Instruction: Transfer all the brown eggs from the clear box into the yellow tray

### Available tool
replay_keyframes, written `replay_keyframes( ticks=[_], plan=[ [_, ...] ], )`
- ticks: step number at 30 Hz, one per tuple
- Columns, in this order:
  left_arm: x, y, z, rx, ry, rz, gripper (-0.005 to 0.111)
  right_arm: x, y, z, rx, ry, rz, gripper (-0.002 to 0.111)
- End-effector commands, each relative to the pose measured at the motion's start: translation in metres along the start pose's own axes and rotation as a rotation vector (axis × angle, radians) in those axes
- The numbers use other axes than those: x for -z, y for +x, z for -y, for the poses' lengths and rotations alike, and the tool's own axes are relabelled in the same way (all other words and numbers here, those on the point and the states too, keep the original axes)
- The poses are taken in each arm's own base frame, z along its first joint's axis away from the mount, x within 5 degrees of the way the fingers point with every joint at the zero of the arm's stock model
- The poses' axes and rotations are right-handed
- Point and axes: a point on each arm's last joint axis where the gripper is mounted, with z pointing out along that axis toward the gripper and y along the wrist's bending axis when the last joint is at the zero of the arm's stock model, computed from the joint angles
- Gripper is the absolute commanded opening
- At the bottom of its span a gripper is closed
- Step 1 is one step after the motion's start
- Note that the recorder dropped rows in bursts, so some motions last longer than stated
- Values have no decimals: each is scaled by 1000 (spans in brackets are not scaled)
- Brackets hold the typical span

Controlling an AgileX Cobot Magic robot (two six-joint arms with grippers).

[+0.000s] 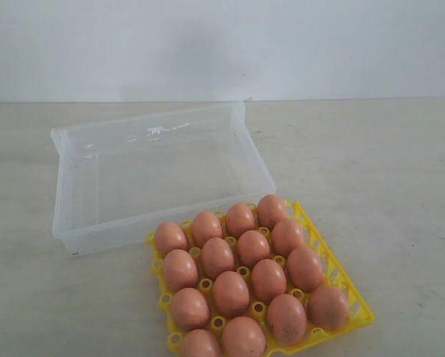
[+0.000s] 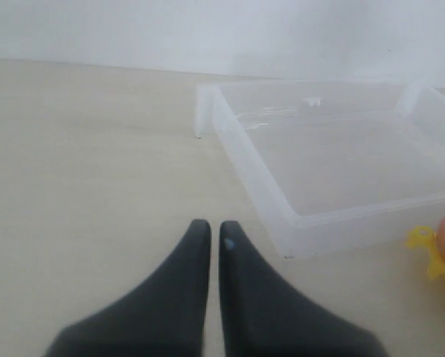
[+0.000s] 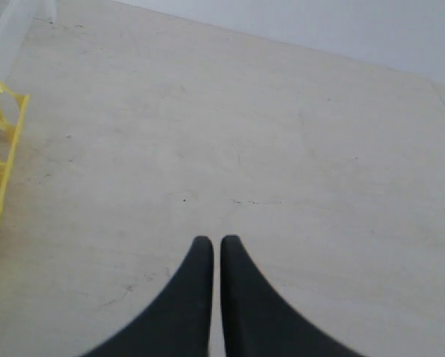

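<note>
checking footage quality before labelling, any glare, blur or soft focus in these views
Exterior view: soft even light, white glare streaks on the far wall of the clear box, brown eggs slightly soft. Left wrist view: left tool blurred up close, box hazy. Right wrist view: right tool soft-edged, table marks fairly sharp.

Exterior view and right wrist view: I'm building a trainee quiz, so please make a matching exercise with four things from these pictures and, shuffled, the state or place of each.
Things:
1. clear box
2. brown eggs
3. yellow tray
4. right gripper

States or places:
A. shut, holding nothing
B. empty
C. beside the box, carrying the load
D. seated in lattice cups

Pairs: 1-B, 2-D, 3-C, 4-A
</note>
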Motion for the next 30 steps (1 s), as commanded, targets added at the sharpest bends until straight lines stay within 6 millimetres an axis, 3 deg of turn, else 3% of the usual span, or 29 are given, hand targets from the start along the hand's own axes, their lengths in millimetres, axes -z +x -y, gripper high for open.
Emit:
replay_keyframes(
  ticks=[1,30],
  plan=[
    [0,1,0,-4,-2,2,4,0,-1,0,5,5,9,0],
    [0,1,0,-9,-2,5,4,0,-3,0,3,1,35,0]
  ],
)
